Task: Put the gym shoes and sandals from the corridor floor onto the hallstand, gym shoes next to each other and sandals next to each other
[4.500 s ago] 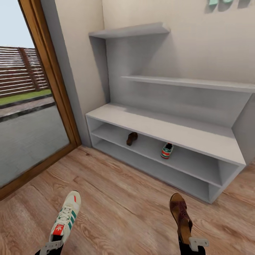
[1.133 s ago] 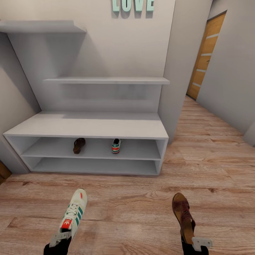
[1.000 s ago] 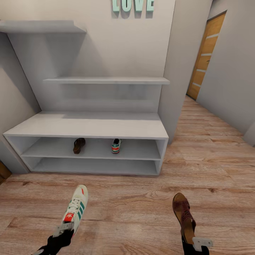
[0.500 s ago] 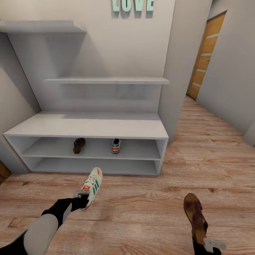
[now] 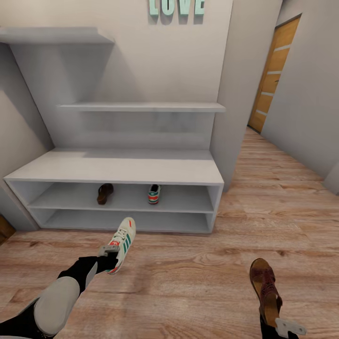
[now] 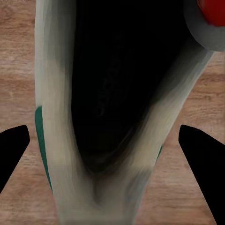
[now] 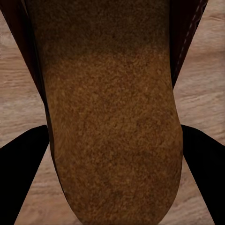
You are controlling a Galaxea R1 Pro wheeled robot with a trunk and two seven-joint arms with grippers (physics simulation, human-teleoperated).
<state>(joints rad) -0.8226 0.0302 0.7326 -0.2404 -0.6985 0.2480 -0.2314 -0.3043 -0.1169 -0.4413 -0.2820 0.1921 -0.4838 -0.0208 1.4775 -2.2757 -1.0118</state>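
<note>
I have a shoe in each tool and the rack straight ahead; my left tool (image 5: 109, 256) is clenched on the heel of a sneaker (image 5: 121, 242), which it carries toe-forward above the floor (image 5: 188, 282), near the foot of the rack (image 5: 117, 165), while my right tool (image 5: 278, 329) grasps the heel end of a sandal (image 5: 264, 289), held low at my right and well apart from the rack; the other sandal (image 5: 104, 193) and the other sneaker (image 5: 154, 193) already sit on the upper open shelf, apart from each other with a gap between them. I judge both shoes light and easy to swing; the sneaker looks padded and soft at the collar, so a heel grip can let it droop or twist, and I reckon the stiffer heel counter is the right place to hold it; the sandal seems firmer in the sole but thin, with a suede-like footbed that ought not to slip, and the heel end of the sole is the sensible hold. The head view gives me the layout: both arms, the shelf, and where each held shoe sits against its partner; the left wrist view gives me the sneaker's dark opening (image 6: 112, 93) close up between the two dark fingers (image 6: 11, 150), with a green stripe at its side; the right wrist view gives the tan footbed (image 7: 110, 117) with a finger (image 7: 23, 168) at either flank, the floor planks beyond.
</note>
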